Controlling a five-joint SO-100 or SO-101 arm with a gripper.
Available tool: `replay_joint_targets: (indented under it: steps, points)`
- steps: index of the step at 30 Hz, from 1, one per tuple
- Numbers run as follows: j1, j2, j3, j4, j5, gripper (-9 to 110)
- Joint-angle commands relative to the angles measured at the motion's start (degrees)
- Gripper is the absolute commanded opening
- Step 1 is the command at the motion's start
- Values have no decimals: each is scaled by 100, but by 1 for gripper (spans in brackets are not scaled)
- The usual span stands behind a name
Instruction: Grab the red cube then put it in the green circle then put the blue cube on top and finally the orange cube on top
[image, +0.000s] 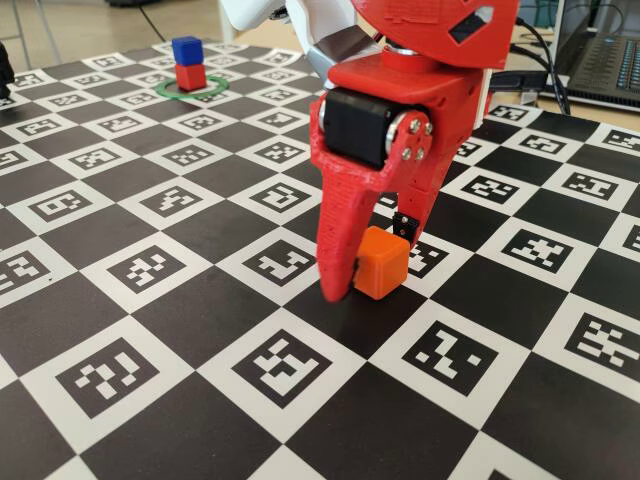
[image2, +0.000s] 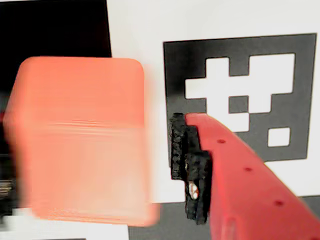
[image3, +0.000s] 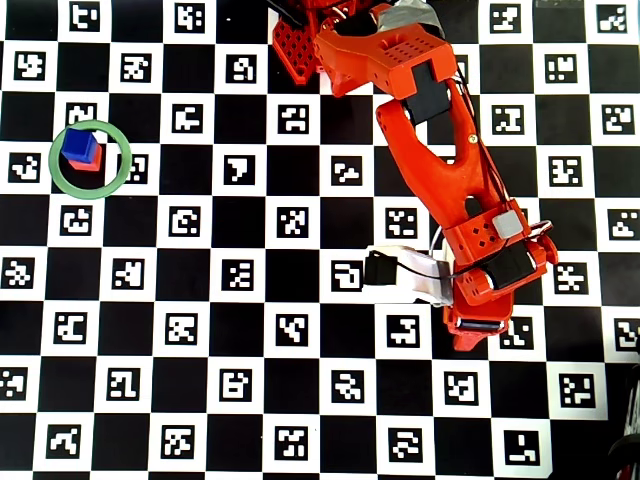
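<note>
Reaching down to the desk (image: 200, 400) at the near right of the fixed view, the hand (image: 372, 268) has its two fingers on either side of the orange cube (image: 381, 262), narrowed close to it. Whether they already press it cannot be told; the cube looks to rest on the checkered surface.

Far off at the left, the red cube (image: 190, 77) sits inside the green circle (image: 168, 93) with the blue cube (image: 187, 50) stacked on it. So two of three placements appear done, and what is left is lifting the orange cube, carrying it across and setting it on top.

Up close, the wrist view shows the orange cube (image2: 82, 140), blurred, with a slim gap to one finger. From overhead, the arm hides that cube, but the stack (image3: 81, 150) shows left of centre in the ring (image3: 120, 170).
</note>
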Motion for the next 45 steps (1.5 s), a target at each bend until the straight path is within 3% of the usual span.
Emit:
replay_joint_targets:
  steps: [1,18,30,36,45]
  points:
    - [-35,149,-62,-88,-158,7]
    - [-35,158,-167,-44,-246,4]
    - [387,1204,-1477,1837,-800,3]
    - [1397,2338,-1028,2646,-2057,3]
    - [4307,3674,932,2654,-4518,2]
